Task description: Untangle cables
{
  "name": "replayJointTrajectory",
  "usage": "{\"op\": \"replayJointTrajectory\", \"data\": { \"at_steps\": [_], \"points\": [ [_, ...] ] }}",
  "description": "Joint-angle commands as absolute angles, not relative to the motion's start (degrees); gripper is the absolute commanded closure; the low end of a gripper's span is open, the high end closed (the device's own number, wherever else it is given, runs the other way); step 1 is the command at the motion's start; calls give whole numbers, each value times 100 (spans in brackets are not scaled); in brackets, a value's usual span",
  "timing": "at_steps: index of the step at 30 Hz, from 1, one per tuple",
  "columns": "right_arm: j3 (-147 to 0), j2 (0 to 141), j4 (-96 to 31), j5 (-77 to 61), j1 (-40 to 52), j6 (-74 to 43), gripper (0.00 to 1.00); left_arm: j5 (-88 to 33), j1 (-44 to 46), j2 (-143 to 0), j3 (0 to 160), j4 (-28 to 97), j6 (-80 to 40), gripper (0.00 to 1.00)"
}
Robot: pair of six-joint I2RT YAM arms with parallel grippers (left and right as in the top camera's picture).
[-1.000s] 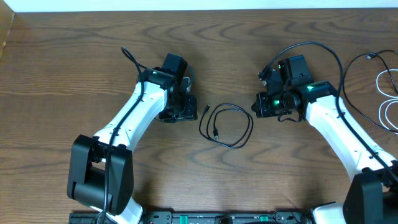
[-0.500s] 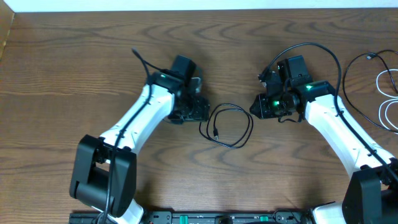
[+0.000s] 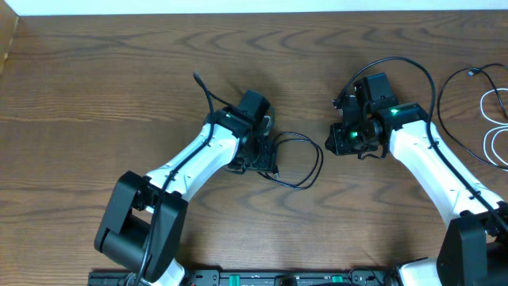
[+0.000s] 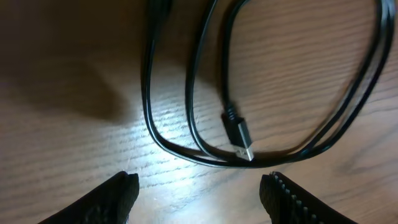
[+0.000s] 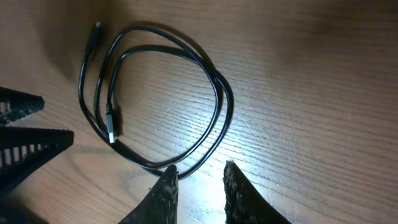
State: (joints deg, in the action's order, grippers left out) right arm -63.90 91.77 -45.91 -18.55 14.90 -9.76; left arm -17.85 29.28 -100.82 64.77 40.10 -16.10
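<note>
One black cable is lying in a loose double loop at the middle of the wooden desk, its small plug resting inside the loop. The left end effector is hovering over the loop's left side with its fingers spread wide and gripping nothing, the cable lying just ahead of its tips. The right end effector is sitting just beside the loop's right side, fingers parted narrowly and also released, with the cable just beyond them. A second black cable and a white cable are lying near the desk's right edge.
</note>
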Motion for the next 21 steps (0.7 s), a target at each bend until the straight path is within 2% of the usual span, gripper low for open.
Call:
{"op": "replayJointTrajectory", "data": {
  "at_steps": [1,10,18,21],
  "points": [
    [-6394,9205,-4619,-1815,1472,-915,80,-1688,2985,-9998,6259,4014,-2244,32],
    [-6394,9205,-4622,-1837,1472,-915,80,-1789,2998,-9998,5621,3463,-4233,32],
    [-6394,9205,-4654,-1837,1472,-915,80,-2274,3000,-9998,5474,2928,-4635,33],
    [-6394,9205,-4654,-1837,1472,-915,80,-2274,3035,-9998,5472,2943,-4818,39]
  ]
}}
